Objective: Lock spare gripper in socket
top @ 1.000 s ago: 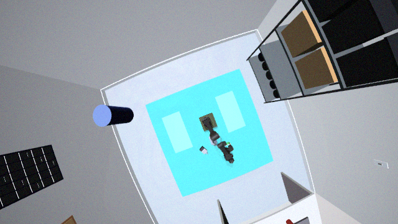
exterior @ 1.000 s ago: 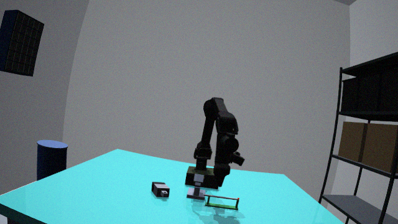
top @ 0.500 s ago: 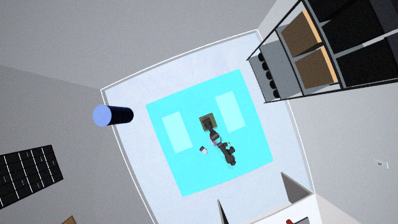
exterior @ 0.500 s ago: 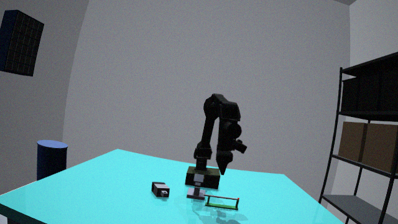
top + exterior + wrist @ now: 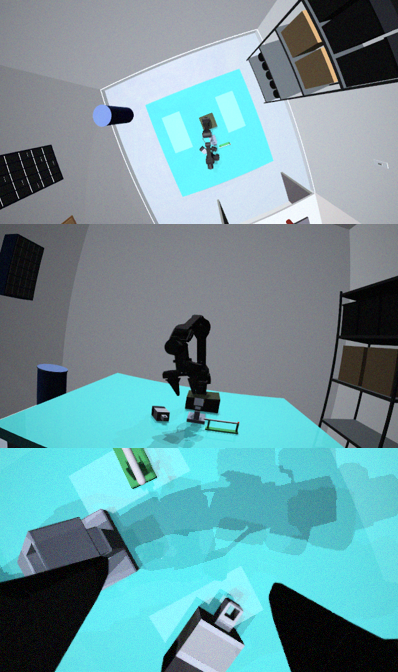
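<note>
hand (image 5: 187,392) (image 5: 192,578) above bright cyan tabletop (image 5: 249,146) (image 5: 102,407) (image 5: 320,598)

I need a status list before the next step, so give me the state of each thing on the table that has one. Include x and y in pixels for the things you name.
End effector (image 5: 188,393) (image 5: 192,578): open, nothing between its fingers, raised above the table.
Lock pin (image 5: 225,146) (image 5: 221,420) (image 5: 134,465): out of the socket, lying across the green rack.
Green rack (image 5: 224,144) (image 5: 221,430) (image 5: 149,473): upright, bearing the pin.
Mount (image 5: 214,140) (image 5: 196,418) (image 5: 62,545): upright, no spare gripper docked.
Spare gripper (image 5: 203,150) (image 5: 159,413) (image 5: 192,578): lying on the table, undocked.
</note>
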Motion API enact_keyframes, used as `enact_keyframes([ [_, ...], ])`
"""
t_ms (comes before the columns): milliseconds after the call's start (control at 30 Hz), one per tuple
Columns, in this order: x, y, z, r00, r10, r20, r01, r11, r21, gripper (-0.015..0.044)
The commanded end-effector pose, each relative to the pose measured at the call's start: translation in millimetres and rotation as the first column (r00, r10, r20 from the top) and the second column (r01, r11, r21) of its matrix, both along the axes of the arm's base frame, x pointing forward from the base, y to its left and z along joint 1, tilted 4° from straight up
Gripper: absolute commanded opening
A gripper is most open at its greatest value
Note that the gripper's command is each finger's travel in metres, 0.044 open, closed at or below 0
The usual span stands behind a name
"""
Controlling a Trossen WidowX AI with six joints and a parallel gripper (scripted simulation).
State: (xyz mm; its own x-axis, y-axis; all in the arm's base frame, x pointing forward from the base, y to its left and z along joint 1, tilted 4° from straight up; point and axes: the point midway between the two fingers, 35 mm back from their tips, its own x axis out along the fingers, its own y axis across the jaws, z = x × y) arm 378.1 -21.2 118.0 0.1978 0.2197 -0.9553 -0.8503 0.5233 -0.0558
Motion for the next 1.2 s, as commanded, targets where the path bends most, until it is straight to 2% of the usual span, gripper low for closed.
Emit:
enact_keyframes([
  [0,-10.6,-52.7,-1.0,0.973,-0.216,0.076,0.209,0.974,0.085,0.0440],
  [100,-24.4,-93.1,-2.2,0.919,-0.373,0.128,0.354,0.923,0.149,0.0440],
  [167,-28.4,-102.2,-2.4,0.902,-0.408,0.140,0.385,0.908,0.163,0.0440],
  [400,-25.4,-95.1,-10.6,0.902,-0.408,0.140,0.385,0.908,0.164,0.0440],
  [700,-22.6,-100.8,-71.5,0.902,-0.408,0.139,0.385,0.908,0.164,0.0440],
  [1167,-20.4,-103.1,-89.9,0.902,-0.408,0.139,0.385,0.908,0.164,0.0440],
])
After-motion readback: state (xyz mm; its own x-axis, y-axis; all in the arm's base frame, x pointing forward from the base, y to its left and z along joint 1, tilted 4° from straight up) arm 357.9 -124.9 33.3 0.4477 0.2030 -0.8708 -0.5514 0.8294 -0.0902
